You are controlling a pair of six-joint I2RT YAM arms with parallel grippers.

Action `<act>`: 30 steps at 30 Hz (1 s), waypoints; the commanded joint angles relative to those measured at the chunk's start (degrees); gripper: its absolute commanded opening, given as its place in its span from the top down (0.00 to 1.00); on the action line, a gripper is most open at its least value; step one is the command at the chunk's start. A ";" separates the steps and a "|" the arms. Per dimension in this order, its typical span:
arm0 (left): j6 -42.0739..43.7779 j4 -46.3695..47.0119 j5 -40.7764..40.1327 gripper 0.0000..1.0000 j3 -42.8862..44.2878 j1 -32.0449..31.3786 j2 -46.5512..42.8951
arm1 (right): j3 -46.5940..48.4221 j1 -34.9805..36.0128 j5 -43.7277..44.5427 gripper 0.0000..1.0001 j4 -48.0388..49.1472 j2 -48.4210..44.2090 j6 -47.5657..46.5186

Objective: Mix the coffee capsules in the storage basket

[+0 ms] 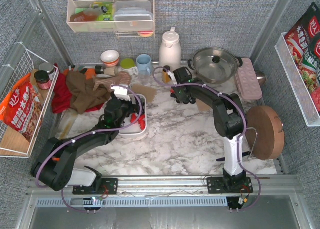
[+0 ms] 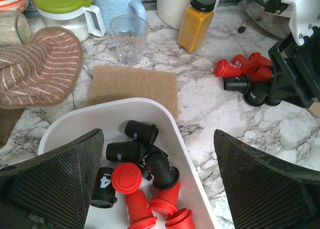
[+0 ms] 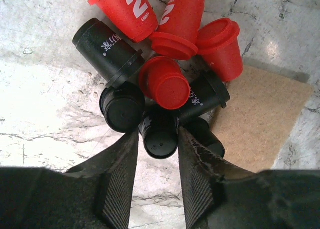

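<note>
Left pincer: spread wide over the storage basket; coffee capsules lie below, between its fingers.
Right pincer: fingers flank a black capsule in the worktop pile; cannot tell if clamped.

Bare marble counter lies open between the two arms. Beyond the storage basket, a flat tan pad gives low passage. A clear cup, orange-yellow bottle and blue mug wall off the back. Loose coffee capsules crowd the right end effector.
</note>
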 commanded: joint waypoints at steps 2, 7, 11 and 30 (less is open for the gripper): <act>-0.36 -0.66 2.14 0.01 0.34 0.15 -0.16 | 0.78 0.01 -0.96 0.59 -2.11 0.41 -0.59; -3.68 -2.08 2.21 0.01 1.60 0.13 0.70 | 0.25 -0.02 -0.87 0.60 -2.46 0.08 -0.28; -6.87 -4.92 -1.58 0.01 2.98 0.15 1.56 | -0.29 -0.07 -1.02 0.68 -2.72 -0.93 -0.03; 18.64 19.86 29.43 0.01 -4.53 -6.19 3.46 | -16.18 2.83 -16.59 0.81 0.04 -30.38 18.07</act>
